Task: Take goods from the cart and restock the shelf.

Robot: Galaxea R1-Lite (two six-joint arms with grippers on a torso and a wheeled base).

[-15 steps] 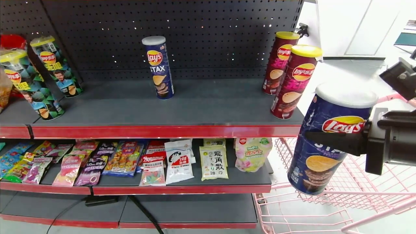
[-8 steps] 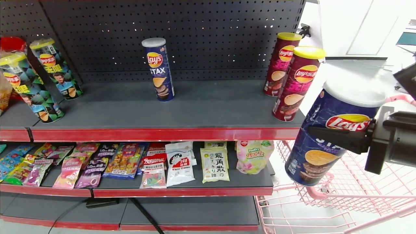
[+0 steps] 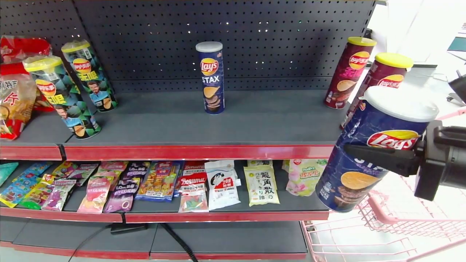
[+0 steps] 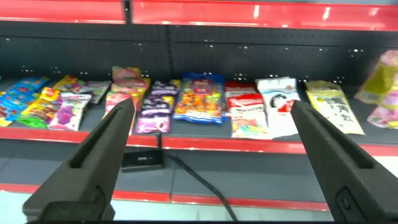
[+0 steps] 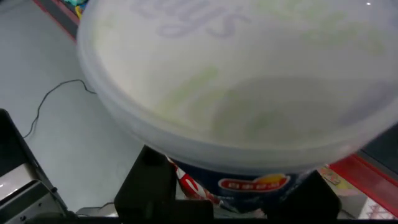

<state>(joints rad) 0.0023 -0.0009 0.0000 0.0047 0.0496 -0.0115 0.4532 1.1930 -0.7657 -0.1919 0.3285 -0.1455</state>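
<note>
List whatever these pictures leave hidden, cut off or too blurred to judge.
Head view: the front maroon can is mostly hidden behind the held blue can; its base cannot be seen.
Head view: the cart is cut by the right and bottom edges; its contents cannot be told.
Right wrist view: the lid of the blue can, blurred near the lens, hides most of what lies beyond.
Left wrist view: the small print on the snack bags is too blurred to read.
</note>
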